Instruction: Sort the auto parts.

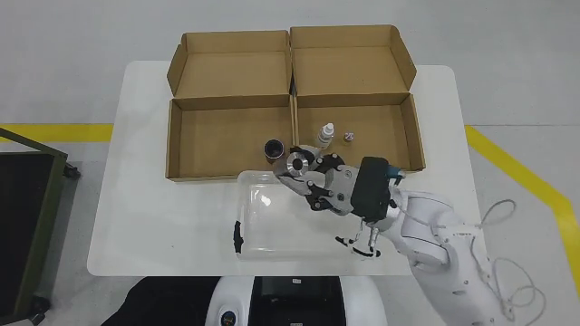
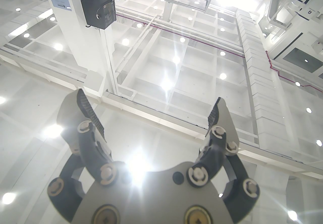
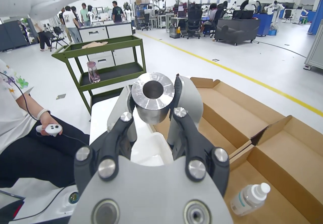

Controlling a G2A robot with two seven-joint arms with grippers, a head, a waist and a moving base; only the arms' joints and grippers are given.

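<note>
Standing on a white counter (image 1: pixel 145 199) in a busy hall: two cardboard boxes (image 1: pixel 217 140), one clear bin (image 1: pixel 272 231). Right gripper (image 3: pixel 154 93) jaws pinch one metal cylinder (image 3: pixel 151 111) where bin meets boxes; left gripper (image 2: pixel 150 98) jaws spread.

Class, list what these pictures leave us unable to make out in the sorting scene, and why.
1. Right wrist view: the fingers of the right gripper cover the flanks of the metal cylinder.
2. Top view: the right arm covers part of the clear bin, hiding anything beneath.
3. Top view: the dark round part and the tiny item are too small to identify.
</note>
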